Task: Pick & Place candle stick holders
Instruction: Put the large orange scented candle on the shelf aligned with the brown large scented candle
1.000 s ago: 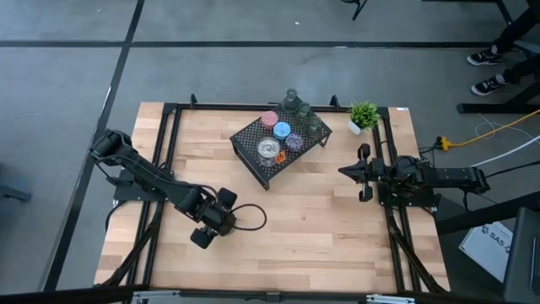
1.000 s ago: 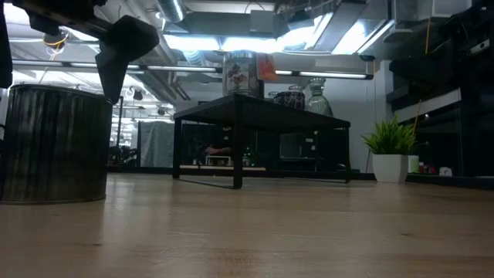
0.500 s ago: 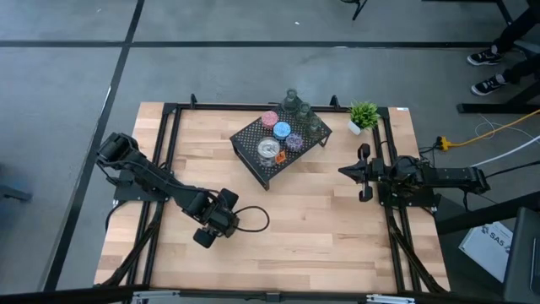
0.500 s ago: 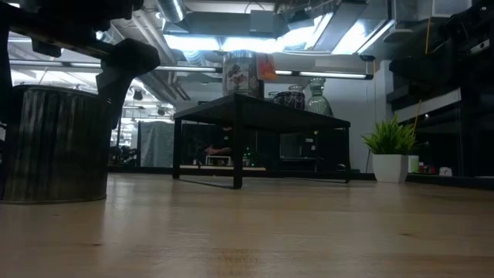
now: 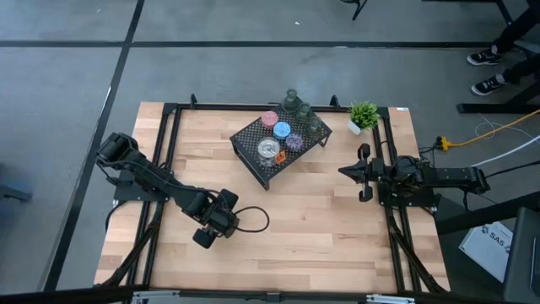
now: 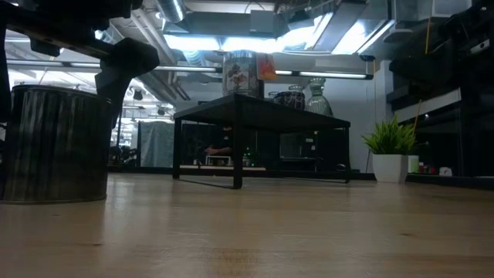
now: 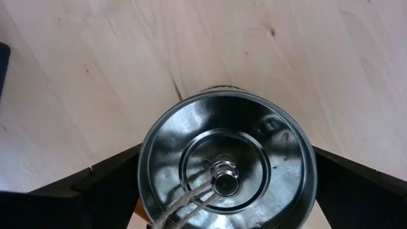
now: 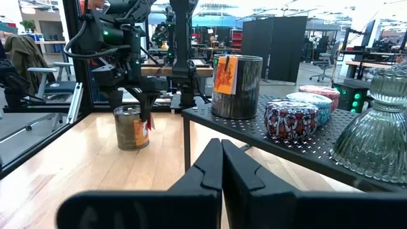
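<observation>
Left claw (image 5: 218, 221) has come down slightly over the silver holder (image 7: 226, 159).
Claw spread around it; next: close on it. Right claw (image 5: 350, 171) rests pressed together.

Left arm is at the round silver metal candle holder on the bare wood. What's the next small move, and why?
Probably close the left gripper on the round silver metal candle holder. It stands upright on the wooden table with dark fingers either side and the jaws open, so nothing grips it yet. The right gripper waits shut at the table's right side.
</observation>
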You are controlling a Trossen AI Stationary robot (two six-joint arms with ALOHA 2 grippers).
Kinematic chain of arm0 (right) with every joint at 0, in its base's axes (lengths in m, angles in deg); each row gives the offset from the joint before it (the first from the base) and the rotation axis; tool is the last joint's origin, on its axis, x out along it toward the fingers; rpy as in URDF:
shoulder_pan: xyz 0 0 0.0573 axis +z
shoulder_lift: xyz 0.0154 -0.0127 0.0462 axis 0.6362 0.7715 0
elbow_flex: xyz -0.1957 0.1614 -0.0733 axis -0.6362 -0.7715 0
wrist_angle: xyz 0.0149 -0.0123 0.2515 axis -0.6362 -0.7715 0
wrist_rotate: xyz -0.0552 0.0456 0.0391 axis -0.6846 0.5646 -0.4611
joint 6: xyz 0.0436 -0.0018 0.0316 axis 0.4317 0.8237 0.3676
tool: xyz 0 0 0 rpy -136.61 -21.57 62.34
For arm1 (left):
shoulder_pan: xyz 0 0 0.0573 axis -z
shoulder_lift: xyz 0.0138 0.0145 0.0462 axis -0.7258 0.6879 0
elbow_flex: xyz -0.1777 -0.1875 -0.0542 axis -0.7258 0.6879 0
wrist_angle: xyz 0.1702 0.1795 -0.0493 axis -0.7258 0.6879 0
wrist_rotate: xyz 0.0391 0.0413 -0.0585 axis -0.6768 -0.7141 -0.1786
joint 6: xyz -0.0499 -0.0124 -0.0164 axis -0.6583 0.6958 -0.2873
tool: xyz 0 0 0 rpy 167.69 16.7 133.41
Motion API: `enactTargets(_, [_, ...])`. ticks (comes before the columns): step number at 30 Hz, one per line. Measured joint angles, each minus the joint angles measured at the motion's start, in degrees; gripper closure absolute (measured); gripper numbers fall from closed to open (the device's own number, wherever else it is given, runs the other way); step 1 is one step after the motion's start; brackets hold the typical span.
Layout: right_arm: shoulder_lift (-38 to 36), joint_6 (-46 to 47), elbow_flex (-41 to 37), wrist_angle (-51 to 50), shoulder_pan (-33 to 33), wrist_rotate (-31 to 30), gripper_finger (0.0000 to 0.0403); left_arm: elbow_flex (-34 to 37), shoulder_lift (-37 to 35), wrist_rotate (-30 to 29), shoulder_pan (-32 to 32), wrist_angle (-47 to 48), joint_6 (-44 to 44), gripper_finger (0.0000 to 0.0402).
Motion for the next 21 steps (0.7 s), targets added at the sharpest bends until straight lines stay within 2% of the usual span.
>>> enactTargets(6, [0.0, 0.0, 0.0, 0.0, 0.0, 0.0, 0.0402, 0.0, 0.0, 0.0, 0.0, 0.0, 0.0, 0.0006])
enactTargets(13, [0.0, 0.0, 0.0, 0.0, 0.0, 0.0, 0.0402, 0.0, 0.0, 0.7, 0.0, 0.0, 0.0, 0.0037])
enactTargets(21, [0.0, 0.0, 0.0, 0.0, 0.0, 0.0, 0.0402, 0.0, 0.0, 0.8, 0.0, 0.0, 0.0, 0.004])
